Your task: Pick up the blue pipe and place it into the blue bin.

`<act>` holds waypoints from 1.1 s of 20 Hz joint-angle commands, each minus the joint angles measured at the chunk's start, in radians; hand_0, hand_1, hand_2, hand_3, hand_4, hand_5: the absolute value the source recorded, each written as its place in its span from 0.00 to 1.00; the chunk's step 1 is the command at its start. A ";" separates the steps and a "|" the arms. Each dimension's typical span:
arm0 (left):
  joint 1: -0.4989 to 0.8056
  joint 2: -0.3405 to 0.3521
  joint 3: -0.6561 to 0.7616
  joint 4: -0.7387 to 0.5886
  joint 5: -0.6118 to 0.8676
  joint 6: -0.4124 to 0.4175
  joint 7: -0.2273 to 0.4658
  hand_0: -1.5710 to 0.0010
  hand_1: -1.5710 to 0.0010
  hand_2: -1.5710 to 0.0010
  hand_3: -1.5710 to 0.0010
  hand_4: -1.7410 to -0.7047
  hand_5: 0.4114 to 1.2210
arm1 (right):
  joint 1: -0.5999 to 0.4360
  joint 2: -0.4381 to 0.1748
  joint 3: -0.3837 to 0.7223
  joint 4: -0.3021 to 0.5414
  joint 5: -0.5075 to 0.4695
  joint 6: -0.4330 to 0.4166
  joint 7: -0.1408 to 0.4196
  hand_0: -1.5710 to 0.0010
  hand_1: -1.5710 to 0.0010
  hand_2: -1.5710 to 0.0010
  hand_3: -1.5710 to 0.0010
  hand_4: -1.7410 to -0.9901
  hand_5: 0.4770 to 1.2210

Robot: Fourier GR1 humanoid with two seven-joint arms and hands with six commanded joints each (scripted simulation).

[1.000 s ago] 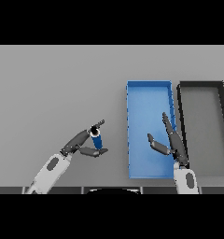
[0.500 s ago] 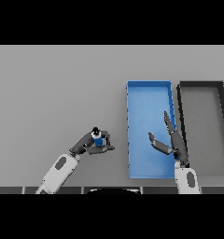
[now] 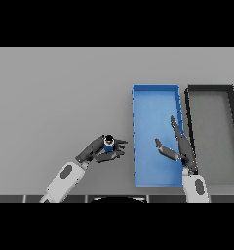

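The blue pipe (image 3: 109,145) sits upright in my left hand (image 3: 100,150), a short blue cylinder with a dark top end facing up toward me. My fingers and thumb are curled round it, so it is grasped between them, with the fingertips reaching out to the right past the pipe. The pipe is over the grey counter (image 3: 60,97), just left of the blue bin (image 3: 155,92) and level with the bin's lower half; it is outside the bin, close to its left wall but apart from it. I cannot tell whether the pipe is lifted clear of the counter or resting on it. My left arm runs down from the hand toward the lower left edge of the view. The blue bin is a long rectangular tray lying lengthwise away from me, its floor bare where I can see it. My right hand (image 3: 180,146) is over the right half of the bin, released, its fingers straight and pointing away from me and the thumb spread out to the left, holding nothing. To the right of the blue bin, just beside it, lies a black bin (image 3: 210,89) of the same long shape with a grey floor.
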 commanded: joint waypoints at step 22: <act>-0.078 -0.019 -0.023 -0.157 0.029 -0.014 0.185 0.00 0.00 0.00 0.08 0.01 1.00 | -0.062 -0.036 -0.024 0.041 -0.087 0.094 -0.032 1.00 1.00 1.00 1.00 0.70 0.26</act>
